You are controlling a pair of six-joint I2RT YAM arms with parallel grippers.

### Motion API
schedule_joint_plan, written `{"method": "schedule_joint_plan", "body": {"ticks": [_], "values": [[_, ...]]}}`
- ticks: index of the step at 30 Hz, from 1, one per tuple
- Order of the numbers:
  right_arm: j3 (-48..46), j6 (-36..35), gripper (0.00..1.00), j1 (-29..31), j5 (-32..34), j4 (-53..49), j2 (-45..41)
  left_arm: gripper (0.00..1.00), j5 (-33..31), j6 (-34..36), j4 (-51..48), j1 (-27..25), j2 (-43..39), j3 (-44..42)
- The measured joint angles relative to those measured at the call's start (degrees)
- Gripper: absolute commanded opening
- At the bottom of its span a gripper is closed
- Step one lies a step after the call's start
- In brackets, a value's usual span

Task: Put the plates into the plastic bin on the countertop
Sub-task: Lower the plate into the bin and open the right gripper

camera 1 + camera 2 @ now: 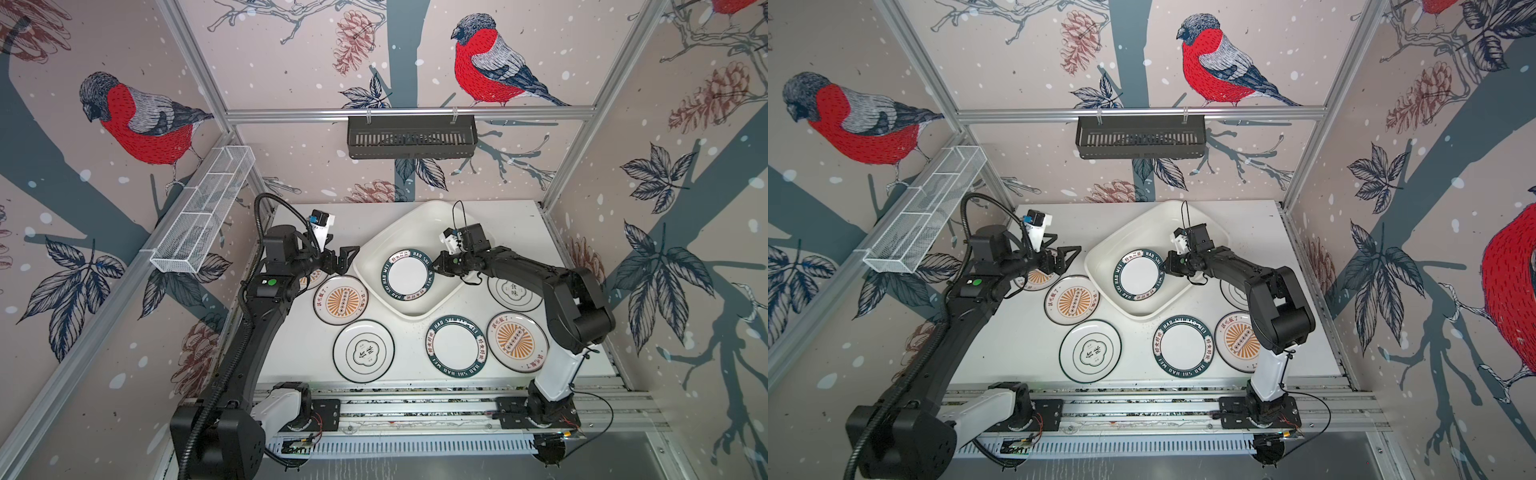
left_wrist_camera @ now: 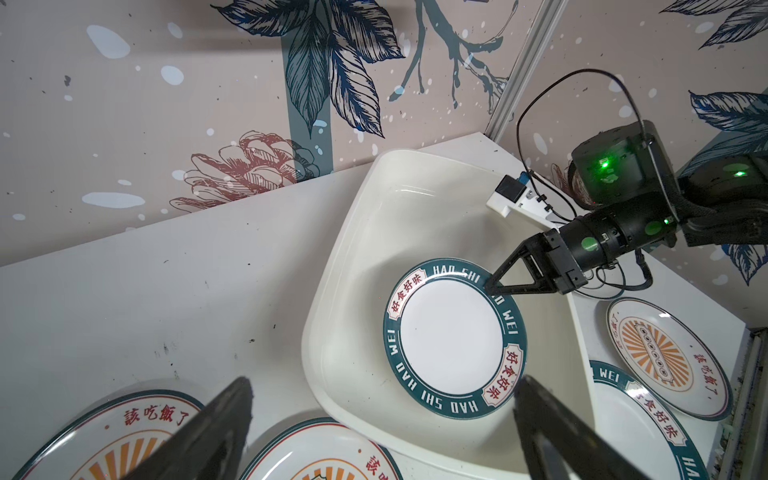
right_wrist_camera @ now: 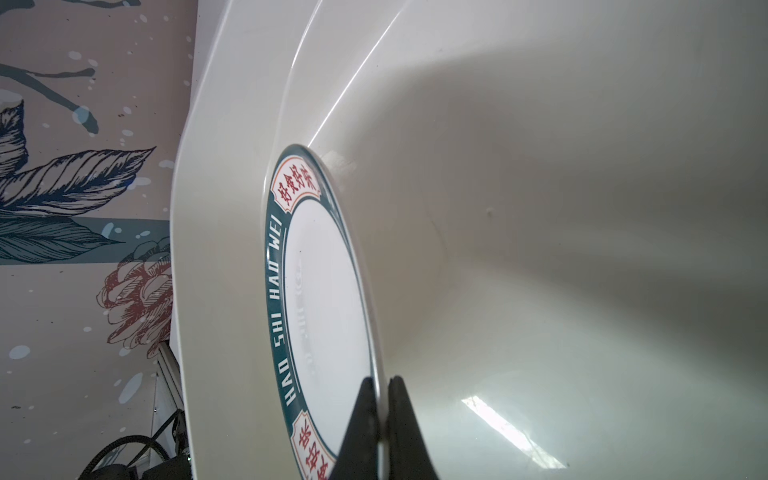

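One round white plate (image 1: 408, 274), dark green lettered rim, in right gripper (image 1: 434, 266)

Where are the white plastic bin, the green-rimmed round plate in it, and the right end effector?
white plastic bin (image 1: 395, 235), top view, bare wall
green-rimmed round plate (image 1: 409, 274), top view, white centre
right end effector (image 2: 491, 286), left wrist view, fingertips

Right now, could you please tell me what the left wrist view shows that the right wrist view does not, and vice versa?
Left wrist only: the whole right gripper seen from outside, and sunburst plates lying on the countertop. Right wrist only: a close look at its fingers shut on the plate's rim, with the plate seen nearly edge-on. Both: the green plate inside the bin.
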Motion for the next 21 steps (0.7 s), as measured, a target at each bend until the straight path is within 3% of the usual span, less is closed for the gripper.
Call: {"method": "schedule_joint_plan", "body": {"ticks": [21], "values": [[9.38,-3.08,0.12,0.48,-4.04,-2.10,11.93,0.97,-1.11,-0.20,-0.42,-0.11,0.70,-0.24]]}}
